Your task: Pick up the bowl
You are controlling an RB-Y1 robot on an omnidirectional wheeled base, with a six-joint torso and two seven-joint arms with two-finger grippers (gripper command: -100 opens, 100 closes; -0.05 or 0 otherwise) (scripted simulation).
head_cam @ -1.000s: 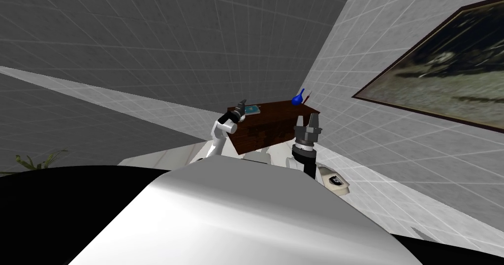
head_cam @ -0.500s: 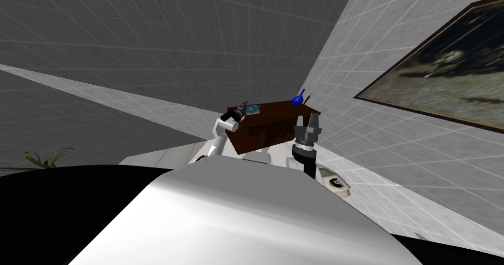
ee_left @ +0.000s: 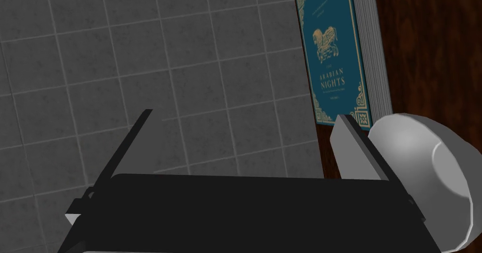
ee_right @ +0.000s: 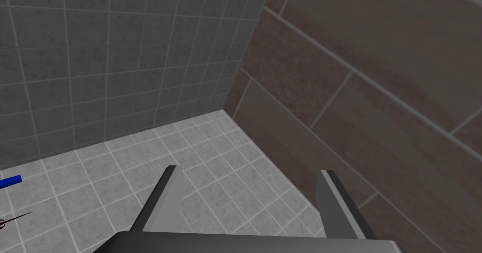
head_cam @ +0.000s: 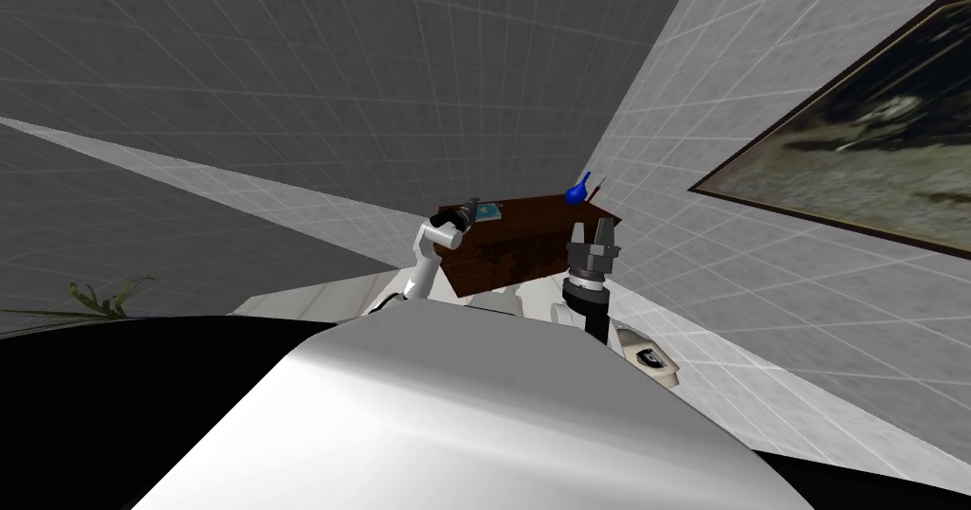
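Dim, even light, soft highlight on the pale bowl, walls splaying toward the head view's corners

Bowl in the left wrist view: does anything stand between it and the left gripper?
Nothing visible does. The grey bowl lies just outside one of the open fingers of the left gripper, beside the teal book on the dark wooden table.
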